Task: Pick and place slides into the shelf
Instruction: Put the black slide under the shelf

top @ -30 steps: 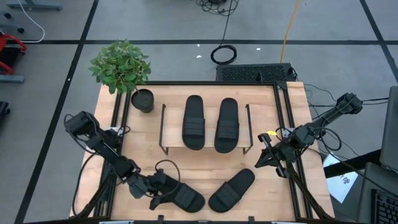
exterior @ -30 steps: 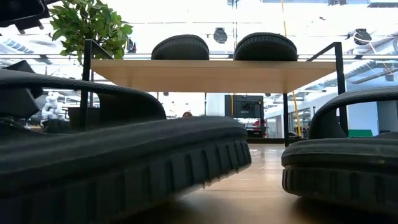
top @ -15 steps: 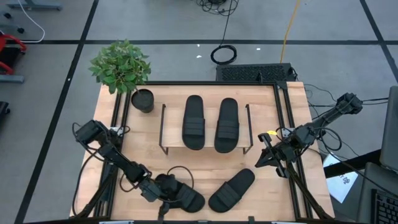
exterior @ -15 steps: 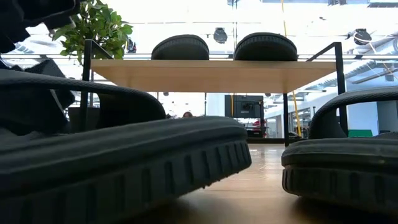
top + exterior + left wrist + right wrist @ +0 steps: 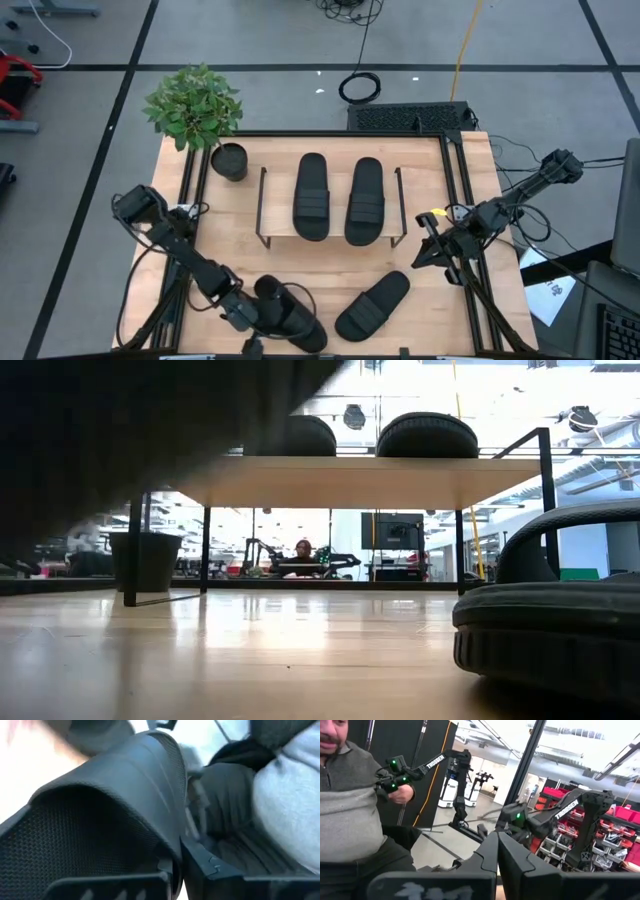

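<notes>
High view shows the left gripper (image 5: 275, 312) with jaws clenched on a black ribbed-strap rubber slide (image 5: 298, 325) near the tabletop (image 5: 330, 260) front edge, seemingly lifting it toward the low wooden-topped black-framed shelf (image 5: 330, 238), while the right gripper (image 5: 428, 252), jaws closed, waits aside.

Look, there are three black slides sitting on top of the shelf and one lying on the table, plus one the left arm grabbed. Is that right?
Not quite. Only two slides sit on the shelf, side by side, as the high view shows. The rest holds: one slide on the table lies near the front edge, and the left gripper has its jaws shut on another slide.
</notes>
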